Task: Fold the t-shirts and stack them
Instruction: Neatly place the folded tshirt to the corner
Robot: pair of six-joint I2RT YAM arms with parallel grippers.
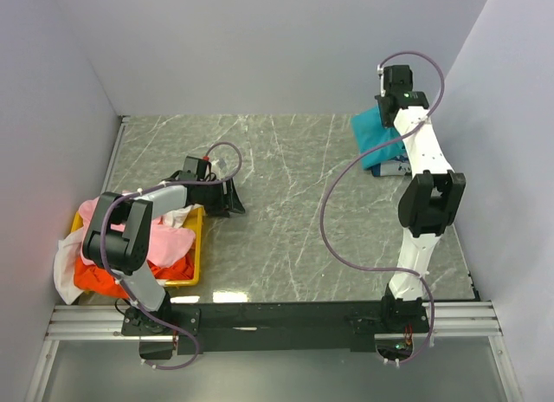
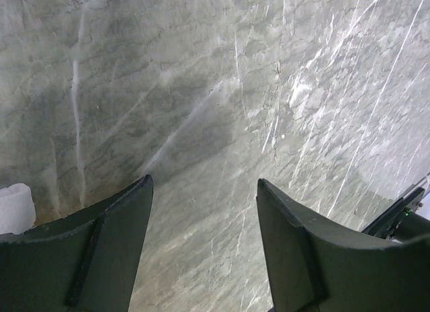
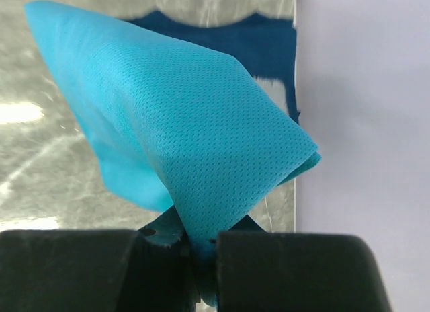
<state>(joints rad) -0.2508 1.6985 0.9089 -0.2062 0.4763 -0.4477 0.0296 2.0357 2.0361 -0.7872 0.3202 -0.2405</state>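
Observation:
My right gripper [image 3: 205, 255] is shut on a fold of the teal t-shirt [image 3: 181, 110], which hangs lifted at the table's far right [image 1: 374, 135]. Under and behind it, against the right wall, the navy t-shirt [image 3: 269, 43] lies flat, and its near edge [image 1: 391, 169] shows in the top view. Pink [image 1: 169, 242], orange [image 1: 95, 276] and white [image 1: 62, 263] t-shirts are piled loosely at the left. My left gripper [image 2: 205, 184] is open over bare marble with nothing between its fingers. In the top view the left gripper [image 1: 229, 201] sits just right of that pile.
The loose t-shirts lie in and over a yellow tray [image 1: 197, 246] at the left edge. A white object [image 2: 13, 208] shows at the left border of the left wrist view. Grey walls close the table at left, back and right.

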